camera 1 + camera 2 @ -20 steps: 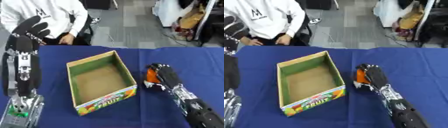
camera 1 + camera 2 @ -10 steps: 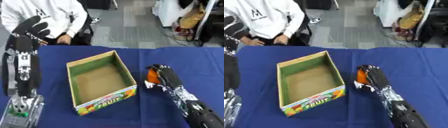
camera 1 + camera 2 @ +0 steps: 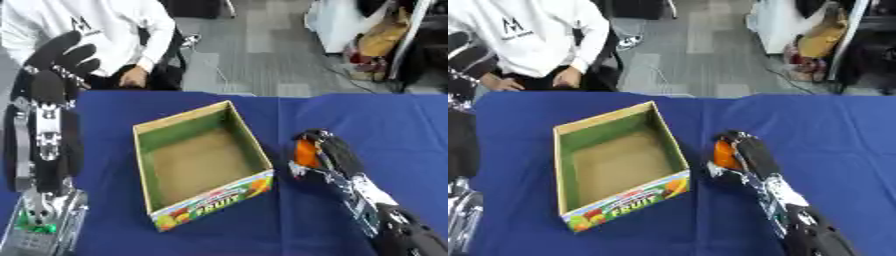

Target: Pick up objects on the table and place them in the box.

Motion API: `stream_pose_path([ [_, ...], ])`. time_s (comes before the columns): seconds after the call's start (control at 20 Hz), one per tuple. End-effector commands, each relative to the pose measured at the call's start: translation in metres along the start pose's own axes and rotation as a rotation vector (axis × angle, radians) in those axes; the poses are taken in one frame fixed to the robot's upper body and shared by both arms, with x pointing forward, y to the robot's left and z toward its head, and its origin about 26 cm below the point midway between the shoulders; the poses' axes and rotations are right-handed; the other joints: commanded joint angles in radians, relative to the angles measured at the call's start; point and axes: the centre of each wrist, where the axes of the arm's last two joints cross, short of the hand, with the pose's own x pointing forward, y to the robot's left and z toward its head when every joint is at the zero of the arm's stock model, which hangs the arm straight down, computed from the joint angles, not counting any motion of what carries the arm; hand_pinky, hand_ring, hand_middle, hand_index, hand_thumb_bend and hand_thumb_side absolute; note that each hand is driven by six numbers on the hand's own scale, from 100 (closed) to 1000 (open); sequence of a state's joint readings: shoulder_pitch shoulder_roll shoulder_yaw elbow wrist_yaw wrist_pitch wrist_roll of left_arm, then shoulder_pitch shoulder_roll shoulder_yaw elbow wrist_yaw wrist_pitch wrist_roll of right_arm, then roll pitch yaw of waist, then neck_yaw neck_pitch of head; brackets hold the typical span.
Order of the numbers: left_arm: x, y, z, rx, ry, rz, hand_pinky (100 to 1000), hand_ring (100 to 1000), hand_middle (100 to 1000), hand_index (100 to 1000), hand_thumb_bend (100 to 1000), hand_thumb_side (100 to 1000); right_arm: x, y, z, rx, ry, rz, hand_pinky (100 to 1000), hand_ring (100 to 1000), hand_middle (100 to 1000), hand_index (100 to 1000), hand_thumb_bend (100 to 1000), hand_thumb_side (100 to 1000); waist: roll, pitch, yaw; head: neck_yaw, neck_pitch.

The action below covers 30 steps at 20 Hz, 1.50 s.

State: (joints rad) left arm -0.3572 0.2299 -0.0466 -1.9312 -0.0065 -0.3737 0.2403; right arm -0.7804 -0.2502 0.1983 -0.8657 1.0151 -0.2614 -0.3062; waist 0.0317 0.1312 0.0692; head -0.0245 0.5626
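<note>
Little has moved in the last second: my right hand [image 3: 325,152] has stayed curled around the small orange rounded object [image 3: 304,151], and the whole picture has shifted only slightly, which I put down to the head.

The orange object sits inside that black hand, fingers wrapped over its top, low over the blue cloth-covered table [image 3: 376,125], just to the right of the open cardboard box with green inner walls and a printed fruit label [image 3: 199,165]. The box lies to the hand's left, close but not touching, its long axis running from near-left to far-right. I judge the coming move to be a lift and a short carry leftward over the box's right wall. My left hand is clearly the nearer one.

My left hand [image 3: 54,65] stands raised at the left edge, fingers relaxed upward, holding nothing.

Beyond the table is grey floor with clutter at the far right.
</note>
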Motion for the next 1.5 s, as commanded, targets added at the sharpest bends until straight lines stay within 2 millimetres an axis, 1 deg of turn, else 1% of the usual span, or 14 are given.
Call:
stream_pose_path([
  [0.05, 0.008, 0.0, -0.007, -0.011, -0.039, 0.004, 824, 782, 822, 842, 584, 734, 0.008, -0.031, -0.014, -0.055, -0.028, 0.031, 100, 100, 100, 119, 104, 373, -0.002, -0.013, -0.001, 0.008, -0.003],
  [0.2, 0.007, 0.001, -0.007, -0.012, -0.039, 0.004, 824, 782, 822, 842, 584, 733, 0.018, -0.048, -0.021, -0.084, -0.042, 0.049, 100, 100, 100, 121, 119, 362, -0.002, -0.014, -0.002, 0.007, -0.003],
  [0.35, 0.007, 0.001, -0.007, -0.013, -0.038, 0.004, 824, 782, 822, 841, 585, 733, 0.024, -0.061, -0.028, -0.092, -0.051, 0.076, 100, 100, 100, 123, 131, 354, -0.003, -0.016, -0.001, 0.002, -0.002],
  [0.4, 0.007, 0.001, -0.006, -0.013, -0.039, 0.004, 824, 782, 822, 841, 585, 733, 0.025, -0.064, -0.03, -0.094, -0.053, 0.083, 100, 100, 100, 123, 100, 417, -0.003, -0.016, -0.001, 0.001, -0.002],
  [0.45, 0.007, 0.001, -0.006, -0.013, -0.038, 0.004, 824, 782, 822, 841, 585, 733, 0.027, -0.068, -0.032, -0.098, -0.058, 0.093, 100, 100, 100, 124, 137, 350, -0.004, -0.017, -0.001, -0.002, -0.003],
  [0.85, 0.008, 0.001, -0.006, -0.016, -0.039, 0.004, 824, 781, 822, 841, 586, 732, 0.04, -0.098, -0.044, -0.134, -0.097, 0.142, 100, 100, 100, 126, 147, 343, -0.007, -0.022, -0.001, -0.01, -0.003],
  [0.9, 0.008, 0.001, -0.006, -0.017, -0.039, 0.004, 824, 781, 822, 841, 586, 732, 0.043, -0.102, -0.046, -0.139, -0.107, 0.143, 100, 100, 100, 126, 124, 443, -0.007, -0.022, -0.001, -0.01, -0.002],
  [0.95, 0.008, 0.001, -0.006, -0.017, -0.039, 0.004, 824, 781, 822, 841, 586, 732, 0.046, -0.106, -0.048, -0.144, -0.122, 0.144, 100, 100, 100, 126, 144, 345, -0.007, -0.023, -0.001, -0.012, -0.002],
  [1.2, 0.008, 0.0, -0.006, -0.019, -0.04, 0.007, 824, 781, 822, 841, 586, 731, 0.063, -0.122, -0.056, -0.15, -0.193, 0.148, 100, 100, 100, 127, 139, 348, -0.008, -0.023, 0.003, -0.022, -0.003],
  [1.25, 0.008, 0.0, -0.006, -0.019, -0.041, 0.008, 824, 781, 822, 841, 587, 731, 0.065, -0.124, -0.057, -0.149, -0.203, 0.149, 100, 100, 100, 128, 139, 362, -0.008, -0.023, 0.004, -0.023, -0.003],
  [1.3, 0.008, 0.0, -0.006, -0.019, -0.041, 0.008, 824, 781, 822, 841, 587, 731, 0.067, -0.125, -0.058, -0.149, -0.213, 0.151, 100, 100, 100, 128, 137, 349, -0.009, -0.023, 0.005, -0.024, -0.004],
  [1.5, 0.009, -0.001, -0.007, -0.02, -0.047, 0.013, 824, 781, 822, 841, 588, 729, 0.077, -0.132, -0.062, -0.157, -0.254, 0.149, 100, 100, 100, 128, 136, 351, -0.011, -0.023, 0.01, -0.025, -0.003],
])
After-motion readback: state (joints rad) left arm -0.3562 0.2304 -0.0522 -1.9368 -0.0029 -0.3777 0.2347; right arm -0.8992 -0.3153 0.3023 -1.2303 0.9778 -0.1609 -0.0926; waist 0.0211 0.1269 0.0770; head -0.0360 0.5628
